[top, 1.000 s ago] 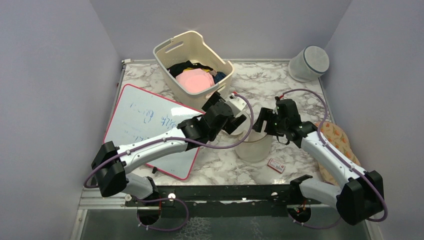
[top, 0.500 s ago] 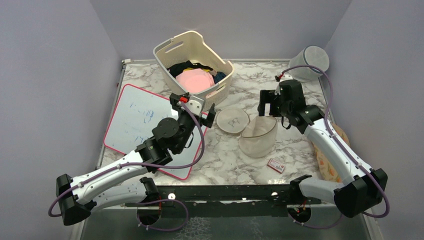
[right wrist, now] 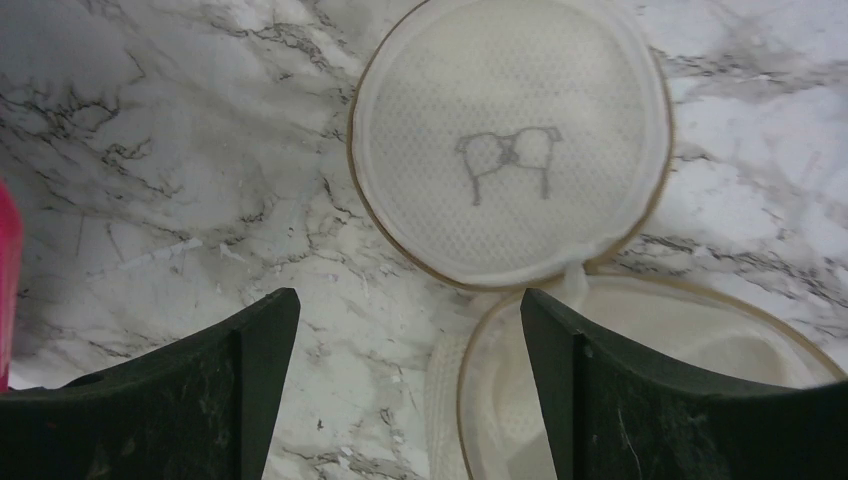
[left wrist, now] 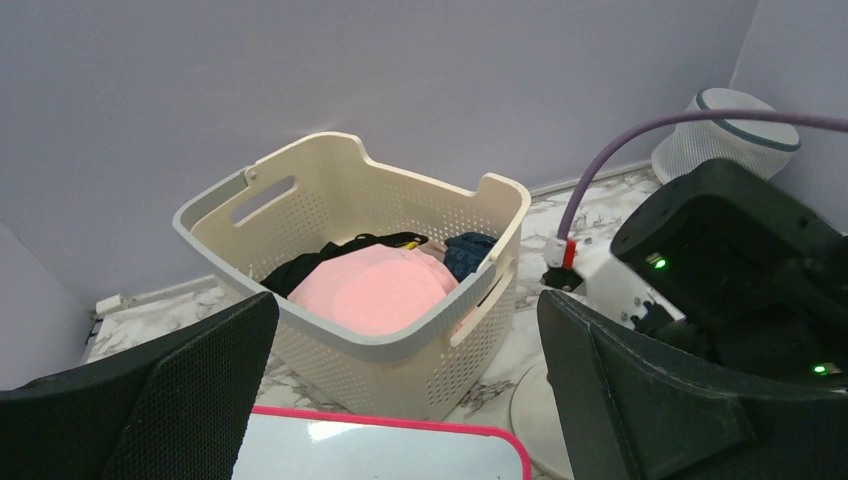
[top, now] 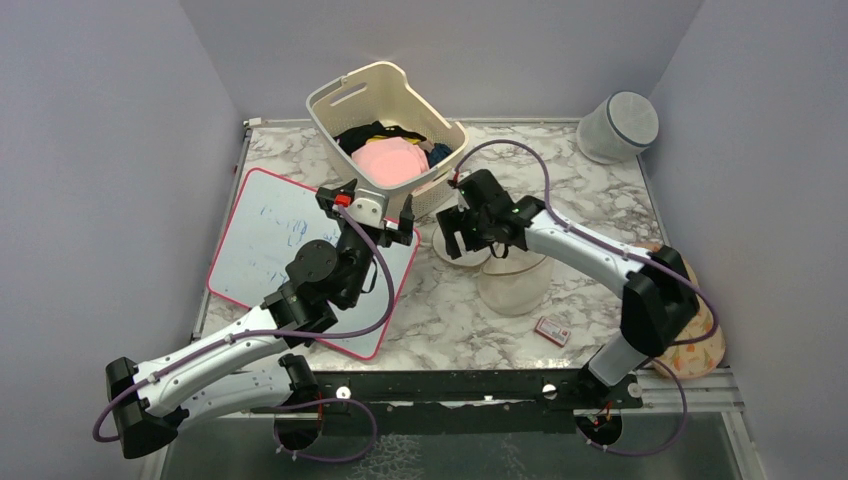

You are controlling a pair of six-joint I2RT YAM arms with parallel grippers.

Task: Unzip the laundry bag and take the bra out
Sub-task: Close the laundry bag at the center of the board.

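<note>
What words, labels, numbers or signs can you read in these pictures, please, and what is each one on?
No word or number is legible.
laundry bag, flat top: printed bra outline, no lettering.
whiteboard: faint blue marker strokes, too blurred to read.
small red packet: print too small to read.

L arm [top: 225, 345]: white links, blk joint housings | R arm [top: 585, 243]: same white/blk | cables [left wrist: 720, 118]: purple, one routed along ea arm | red plug [top: 343, 200] + white block at L wrist | grn LEDs [left wrist: 657, 263] on R blk housing | L fingers [left wrist: 190, 395]: blk, fine-dimpled faces | R fingers [right wrist: 245, 385]: blk, matte
</note>
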